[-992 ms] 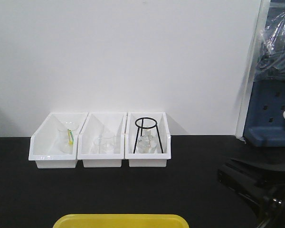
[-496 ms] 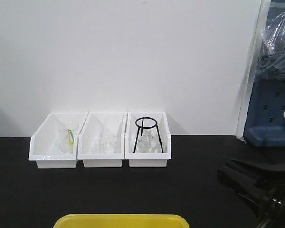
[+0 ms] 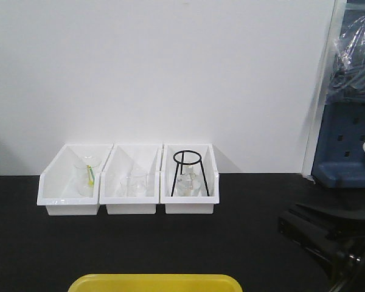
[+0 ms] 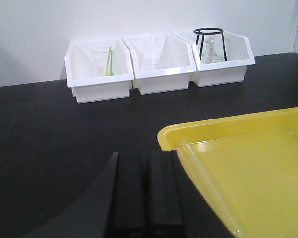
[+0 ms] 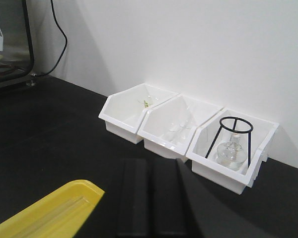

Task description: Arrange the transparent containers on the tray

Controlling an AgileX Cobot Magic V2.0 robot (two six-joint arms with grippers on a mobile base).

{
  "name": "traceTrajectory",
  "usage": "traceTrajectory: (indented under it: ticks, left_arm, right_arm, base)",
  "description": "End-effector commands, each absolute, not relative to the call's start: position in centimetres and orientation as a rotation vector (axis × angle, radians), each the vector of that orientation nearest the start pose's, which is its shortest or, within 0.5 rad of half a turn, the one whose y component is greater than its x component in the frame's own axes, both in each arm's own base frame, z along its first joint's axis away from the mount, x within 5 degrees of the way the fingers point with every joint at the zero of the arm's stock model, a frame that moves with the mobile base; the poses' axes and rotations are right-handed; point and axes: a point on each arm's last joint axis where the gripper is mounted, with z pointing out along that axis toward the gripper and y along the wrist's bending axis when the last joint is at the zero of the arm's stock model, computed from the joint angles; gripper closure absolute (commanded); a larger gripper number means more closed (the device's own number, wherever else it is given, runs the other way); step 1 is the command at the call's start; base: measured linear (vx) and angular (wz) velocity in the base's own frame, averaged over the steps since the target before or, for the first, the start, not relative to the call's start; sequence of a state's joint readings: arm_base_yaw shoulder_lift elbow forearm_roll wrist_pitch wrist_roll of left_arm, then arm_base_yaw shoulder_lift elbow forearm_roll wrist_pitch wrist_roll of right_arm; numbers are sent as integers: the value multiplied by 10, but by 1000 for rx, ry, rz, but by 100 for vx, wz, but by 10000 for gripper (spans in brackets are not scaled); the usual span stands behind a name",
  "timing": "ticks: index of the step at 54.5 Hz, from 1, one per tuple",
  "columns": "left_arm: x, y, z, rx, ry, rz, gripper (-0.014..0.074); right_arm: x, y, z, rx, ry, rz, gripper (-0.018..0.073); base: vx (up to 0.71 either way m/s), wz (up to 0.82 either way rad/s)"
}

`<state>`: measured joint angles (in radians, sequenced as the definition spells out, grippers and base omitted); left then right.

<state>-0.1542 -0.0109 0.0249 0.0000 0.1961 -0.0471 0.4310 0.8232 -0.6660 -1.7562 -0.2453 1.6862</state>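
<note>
Yellow tray [image 4: 248, 163] on black table [image 3: 243, 207], three white bins [image 3: 128, 182] behind it, both grippers' fingers [image 4: 141, 193] pressed together, empty.

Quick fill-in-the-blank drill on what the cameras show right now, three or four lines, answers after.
1. The bins against the wall number ____.
2. The black ring stand is in the ____ bin, seen from the front camera.
3. The tray is coloured ____.
4. The left tool has its fingers ____, gripping nothing.

Answers: three; right-hand; yellow; shut
</note>
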Motion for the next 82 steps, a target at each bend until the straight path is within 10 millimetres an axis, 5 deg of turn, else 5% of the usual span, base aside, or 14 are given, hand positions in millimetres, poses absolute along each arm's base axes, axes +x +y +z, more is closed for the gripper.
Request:
traceTrajectory:
  ticks: [1, 25, 43, 55, 65, 82]
  left_arm:
    - [56, -9, 182, 91, 1636, -160, 596]
    - [56, -9, 182, 91, 1636, -160, 596]
    - [56, -9, 182, 91, 1635, -160, 596]
    - [56, -9, 182, 91, 1635, -160, 594]
    - [56, -9, 182, 91, 1635, -160, 594]
    - [56, -9, 182, 91, 1635, -160, 594]
  right_arm:
    - [150, 91, 362, -608, 1552, 422, 572]
    - [150, 90, 361, -600, 1557, 428, 572]
    - [163, 71, 361, -309, 1628, 319, 572]
    - [160, 67, 336, -380, 1874, 215, 572]
    - [131, 46, 318, -327, 1780, 199, 572]
    - [66, 0, 225, -9, 1628, -6, 572]
  base:
    - [0, 0]
    - [0, 0]
    - [0, 0]
    - [0, 0]
    - [0, 0]
    - [0, 0]
